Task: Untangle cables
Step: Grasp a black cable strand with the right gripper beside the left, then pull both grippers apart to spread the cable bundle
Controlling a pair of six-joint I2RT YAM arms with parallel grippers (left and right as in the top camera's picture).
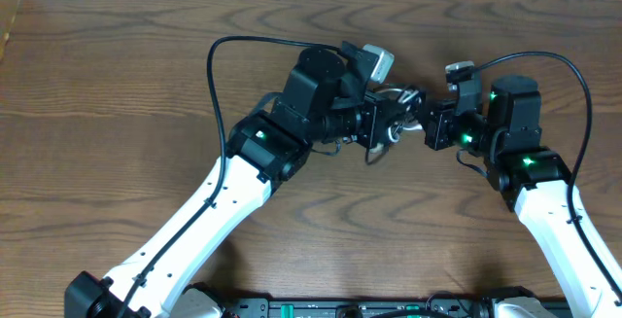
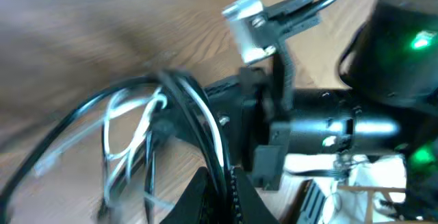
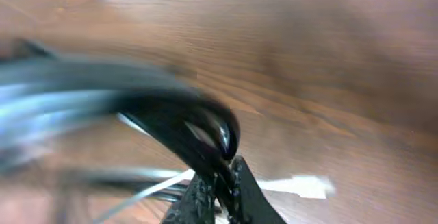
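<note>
Gripping the tangle from both sides is the step in hand: in the overhead view the cables (image 1: pixel 398 114) sit between the two arms, slightly toward 12 o'clock from the middle of the desk (image 1: pixel 117 65). The left jaws reach in from 9 o'clock and the right jaws from 3 o'clock. Both pairs of jaws are together, each clamped on strands of the bundle. A black cord (image 2: pixel 198 114) runs down into the left fingertips (image 2: pixel 195 200), and a black loop (image 3: pixel 171 107) is pinched at the right fingertips (image 3: pixel 253 200). The next move probably calls for drawing the arms apart slowly, toward 9 and 3 o'clock, and stopping if a loop tightens into a knot. The bundle consists of thin, slack cords in overlapping loops, several black and one white cord (image 2: pixel 159 105). Motion blur hides any plug ends, and it cannot be told whether the bundle touches the desk.
</note>
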